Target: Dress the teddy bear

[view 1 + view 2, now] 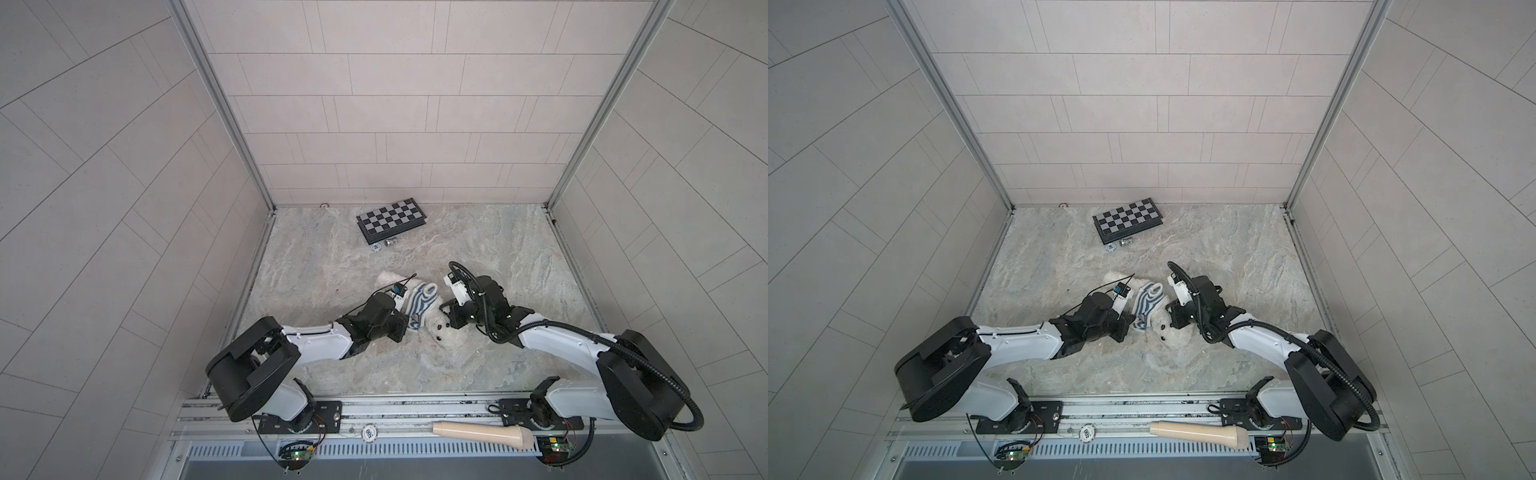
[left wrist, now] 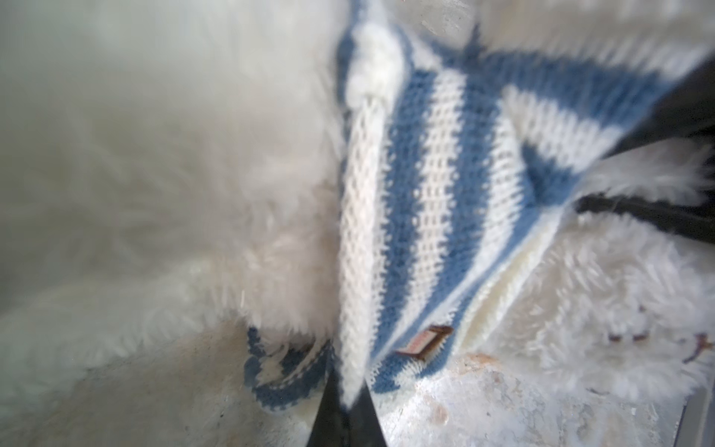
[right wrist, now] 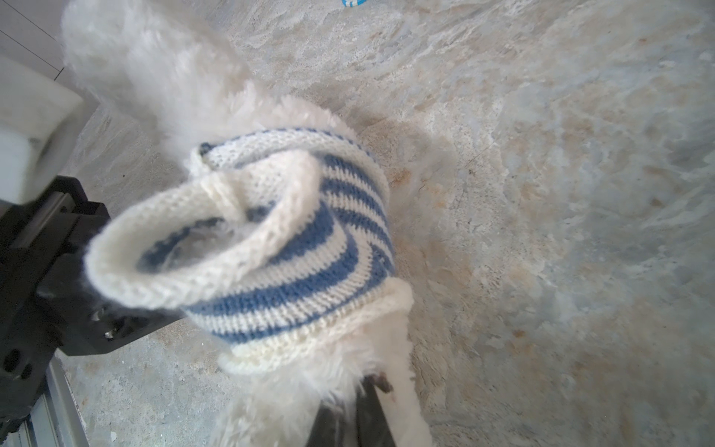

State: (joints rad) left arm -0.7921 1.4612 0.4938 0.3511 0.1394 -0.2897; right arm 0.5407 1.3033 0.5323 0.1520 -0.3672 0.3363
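Near edge first: a cream handle [image 1: 482, 434] lies on the rail at 5 o'clock. Mid-table, the teddy bear [image 1: 442, 336] lies with its head toward 6. Its white fur melts into the marble table [image 1: 519, 257], so the outline is hard to trace. The left gripper [image 2: 346, 391] pinches the striped shirt [image 2: 433, 201] bunched on the bear. The right gripper [image 3: 354, 402] is clamped in bear fur. There's open marble at 3 o'clock. Far off at 12, a chessboard [image 1: 390, 218] hugs the back wall.

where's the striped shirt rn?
In both top views the striped shirt lies central on the table, bunched on the teddy bear, between the left gripper, pinching its edge, and the right gripper.
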